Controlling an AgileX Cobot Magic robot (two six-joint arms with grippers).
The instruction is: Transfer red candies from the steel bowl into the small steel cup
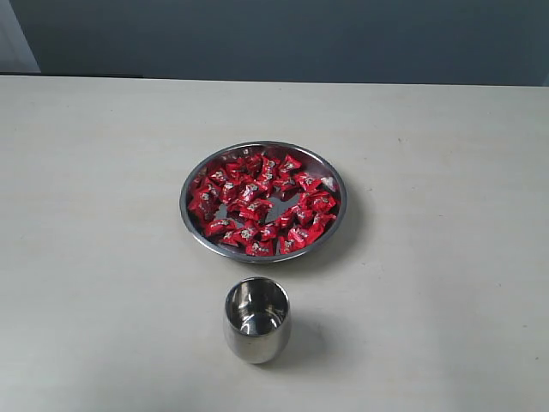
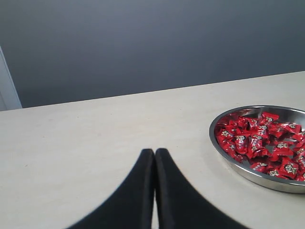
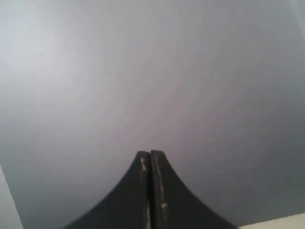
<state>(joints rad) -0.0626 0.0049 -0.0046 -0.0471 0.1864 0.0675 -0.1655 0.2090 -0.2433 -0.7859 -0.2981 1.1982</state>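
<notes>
While neither arm shows in the exterior view, the red candies (image 1: 257,202) lie spread across the steel bowl (image 1: 266,144) at the middle of the table (image 1: 103,257). The small steel cup (image 1: 256,322) stands upright on the near side of the bowl, close to it but apart, and seemingly empty. The left fingers (image 2: 148,162) are pressed together with nothing between them, well above the table; the bowl lies ahead of them and off to the right in the scene. The right fingers (image 3: 143,164) are likewise pressed together and bare, aimed up at the grey wall (image 3: 143,71) with only a sliver of table showing. By that, the left arm looks the nearer to the candies. The sweets lie at every angle, so no shared long axis guides the wrist. Whichever fingers go in must first part, then come down on one candy, probably at the edge of the spread.
</notes>
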